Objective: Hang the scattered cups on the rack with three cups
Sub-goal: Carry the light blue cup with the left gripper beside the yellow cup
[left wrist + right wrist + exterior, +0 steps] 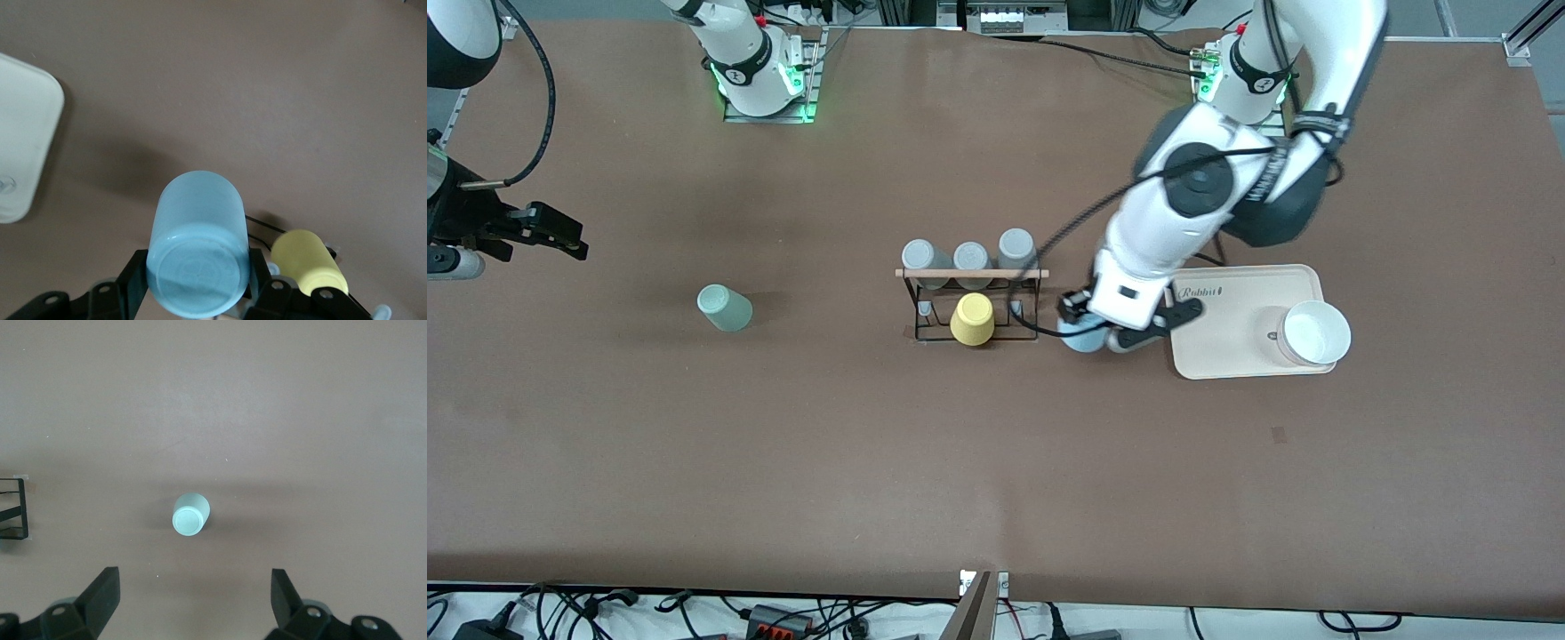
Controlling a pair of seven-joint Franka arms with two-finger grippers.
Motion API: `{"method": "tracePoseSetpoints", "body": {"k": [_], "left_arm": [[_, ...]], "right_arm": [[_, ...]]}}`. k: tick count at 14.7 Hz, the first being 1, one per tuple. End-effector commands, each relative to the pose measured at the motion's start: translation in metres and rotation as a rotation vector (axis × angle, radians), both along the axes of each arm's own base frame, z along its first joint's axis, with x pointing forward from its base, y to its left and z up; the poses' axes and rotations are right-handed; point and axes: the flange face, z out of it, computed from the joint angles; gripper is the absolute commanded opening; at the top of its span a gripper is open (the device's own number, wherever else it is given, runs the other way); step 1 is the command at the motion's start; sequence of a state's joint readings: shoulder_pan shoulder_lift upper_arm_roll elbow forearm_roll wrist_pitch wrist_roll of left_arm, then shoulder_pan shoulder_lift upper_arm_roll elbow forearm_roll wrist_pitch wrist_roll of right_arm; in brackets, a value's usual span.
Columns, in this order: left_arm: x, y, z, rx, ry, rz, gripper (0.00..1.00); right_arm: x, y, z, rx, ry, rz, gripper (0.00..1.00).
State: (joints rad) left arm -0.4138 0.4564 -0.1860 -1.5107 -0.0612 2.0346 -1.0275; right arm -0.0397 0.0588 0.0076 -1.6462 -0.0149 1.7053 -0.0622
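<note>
My left gripper point(1092, 333) is shut on the light blue cup point(1082, 340), bottom up, high over the table between the rack point(971, 274) and the cream tray. In the left wrist view the blue cup point(198, 250) fills the gap between the black fingers point(135, 275). The mint green cup point(725, 308) stands bottom up on the table toward the right arm's end, and it shows in the right wrist view point(190, 515). My right gripper point(547, 233) is open and empty, up in the air past the mint cup toward the right arm's end of the table; in its wrist view point(193, 587) nothing lies between the fingers.
Three grey tumblers point(970, 257) hang on the rack's row farther from the front camera, and a yellow tumbler point(972, 320) on its nearer row. The cream tray point(1218, 351) with a white mug point(1316, 333) lies toward the left arm's end.
</note>
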Motion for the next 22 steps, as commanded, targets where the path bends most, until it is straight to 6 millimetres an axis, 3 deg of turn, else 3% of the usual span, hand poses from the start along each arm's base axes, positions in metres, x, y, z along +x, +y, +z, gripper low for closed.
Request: {"method": "tracePoseSetpoints", "body": {"k": [1, 8, 16, 22], "left_arm": [[-0.001, -0.033, -0.007, -0.001, 0.021, 0.031, 0.43], [-0.019, -0.063, -0.013, -0.005, 0.032, 0.041, 0.43], [-0.026, -0.085, -0.056, 0.008, 0.044, 0.039, 0.43], [-0.023, -0.085, -0.079, 0.022, 0.028, 0.034, 0.43]], "right_arm": [[-0.002, -0.003, 0.001, -0.005, -0.009, 0.008, 1.0], [-0.002, -0.003, 0.003, -0.005, -0.015, 0.008, 1.0], [0.0, -0.004, -0.001, -0.005, -0.009, 0.006, 1.0], [0.0, -0.004, -0.001, -0.005, -0.013, 0.008, 1.0]]}}
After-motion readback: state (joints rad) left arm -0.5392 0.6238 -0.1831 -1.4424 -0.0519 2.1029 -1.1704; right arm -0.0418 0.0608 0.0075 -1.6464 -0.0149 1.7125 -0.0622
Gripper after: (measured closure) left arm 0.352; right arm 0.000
